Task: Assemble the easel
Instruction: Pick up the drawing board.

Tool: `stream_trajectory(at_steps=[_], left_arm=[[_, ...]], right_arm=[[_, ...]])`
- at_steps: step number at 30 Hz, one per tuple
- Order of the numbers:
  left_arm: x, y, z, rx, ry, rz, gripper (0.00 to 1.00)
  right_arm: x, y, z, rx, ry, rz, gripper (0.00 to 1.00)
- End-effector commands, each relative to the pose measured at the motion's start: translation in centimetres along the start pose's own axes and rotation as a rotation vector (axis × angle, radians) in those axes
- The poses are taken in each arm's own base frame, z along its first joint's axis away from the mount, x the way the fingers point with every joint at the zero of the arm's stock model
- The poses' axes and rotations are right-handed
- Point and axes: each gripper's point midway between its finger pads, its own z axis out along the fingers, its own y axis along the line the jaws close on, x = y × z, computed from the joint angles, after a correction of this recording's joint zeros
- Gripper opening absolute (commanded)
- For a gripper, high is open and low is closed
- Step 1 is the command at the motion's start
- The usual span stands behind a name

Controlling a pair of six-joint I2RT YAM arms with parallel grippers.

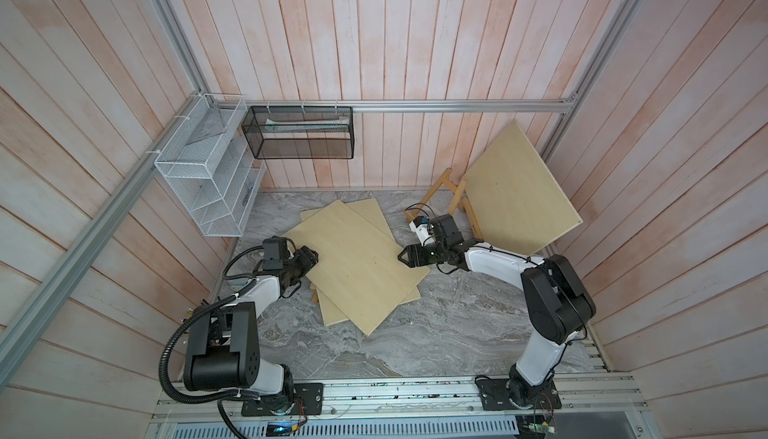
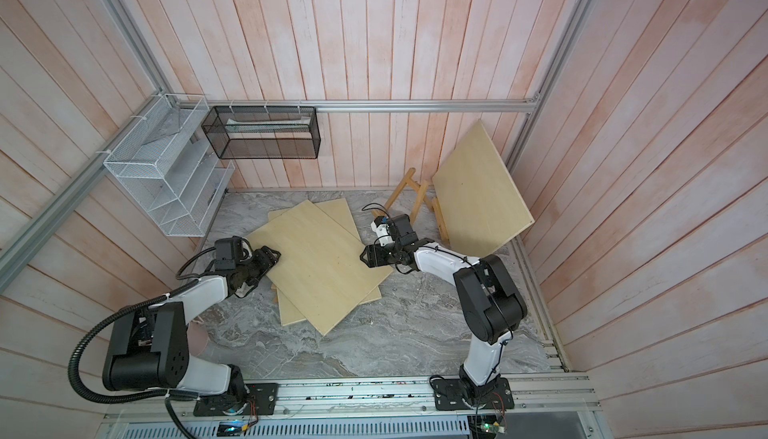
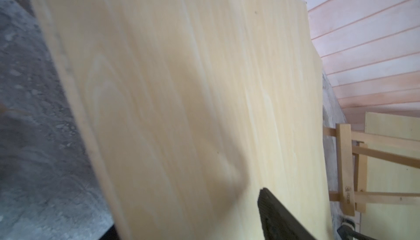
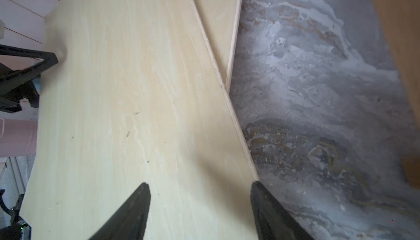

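Your right gripper (image 1: 403,256) has its jaws apart over an edge of the top board (image 1: 357,266); your left gripper (image 1: 311,257) straddles the opposite edge, grip unclear. Beyond the right gripper, the easel (image 1: 436,186) sits on the marble table (image 1: 457,324) near plank walls (image 1: 395,42), partly hidden by a leaning board (image 1: 519,191).

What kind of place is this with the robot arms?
Probably a robot test booth: the left arm and right arm are bolted to a metal rail, plank walls close it in, and wooden boards lie on a marble-look table.
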Motion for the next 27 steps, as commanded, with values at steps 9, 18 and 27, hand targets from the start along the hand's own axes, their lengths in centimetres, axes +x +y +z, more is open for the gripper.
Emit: stream_trajectory(at_steps=[9,18,27], left_arm=[[-1.5,-0.8,-0.9,0.081,-0.098,0.0,0.47],[-3.4,-1.7,-2.0,0.045,-0.122,0.033,0.15],[-5.9,-4.6,-6.2,0.029,-0.174,-0.02,0.0]], right_arm=[[1.3,-0.1,-0.1,0.003,0.028,-0.01,0.71],[1.1,0.6,-1.4,0.002,0.014,-0.049,0.71],[-1.7,6.5,-4.5,-0.034,-0.062,-0.251,0.71]])
